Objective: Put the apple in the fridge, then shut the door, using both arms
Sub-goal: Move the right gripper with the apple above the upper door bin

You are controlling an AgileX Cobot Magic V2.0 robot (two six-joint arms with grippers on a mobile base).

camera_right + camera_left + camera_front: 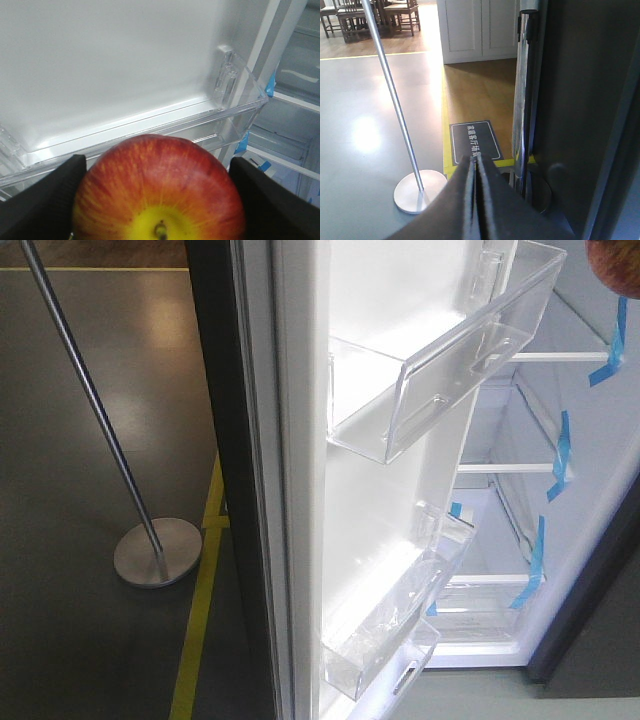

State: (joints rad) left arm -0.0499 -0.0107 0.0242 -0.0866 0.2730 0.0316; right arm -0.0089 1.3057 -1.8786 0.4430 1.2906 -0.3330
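Facing door bin, right gripper holds apple; stanchion left.

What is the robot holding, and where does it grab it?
The right gripper pinches the apple by its two sides. The left gripper is shut on nothing.

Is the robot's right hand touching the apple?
Touching. The right wrist view shows the apple squeezed between the right hand's dark fingers, with no gap on either side.
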